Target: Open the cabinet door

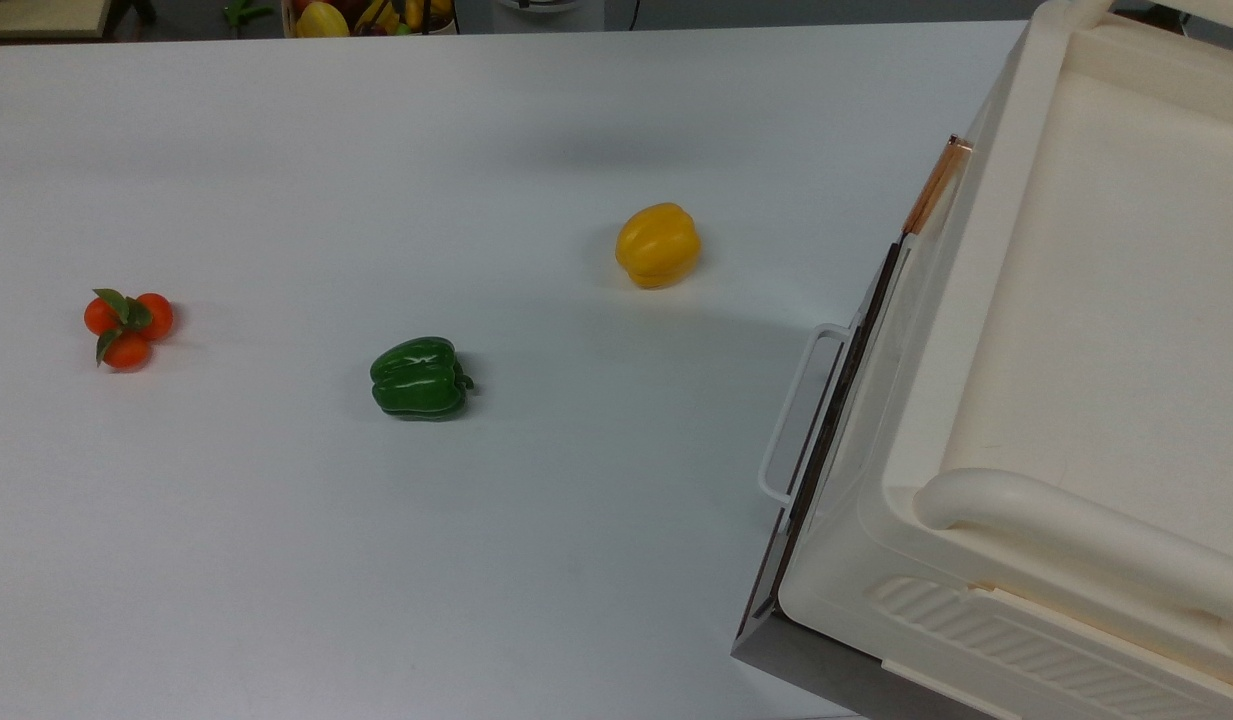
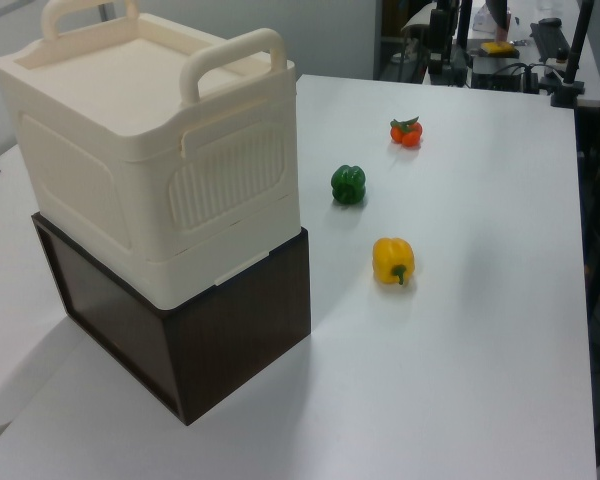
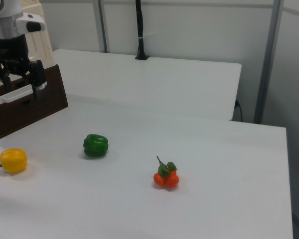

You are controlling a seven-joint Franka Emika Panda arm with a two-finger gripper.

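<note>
The cabinet door (image 1: 901, 340) is the dark front face of the lower cabinet, seen nearly edge-on in the top view. Its handle is the white loop on its front. The door lies flush with the cabinet body. In the right view's top left corner my gripper (image 3: 20, 84) hangs open, its dark fingers (image 3: 39, 77) spread wide with nothing between them. There it overlaps the dark panel (image 3: 35, 107) and its white loop handle (image 3: 15, 93); how far it stands from them I cannot tell.
The cream box rests on a dark brown cabinet (image 2: 230, 320). On the white table (image 1: 376, 560) lie a yellow pepper (image 1: 657, 244), a green pepper (image 1: 419, 377) and a cluster of small oranges (image 1: 128, 326). The white loop handle (image 1: 801, 420) juts out over the table.
</note>
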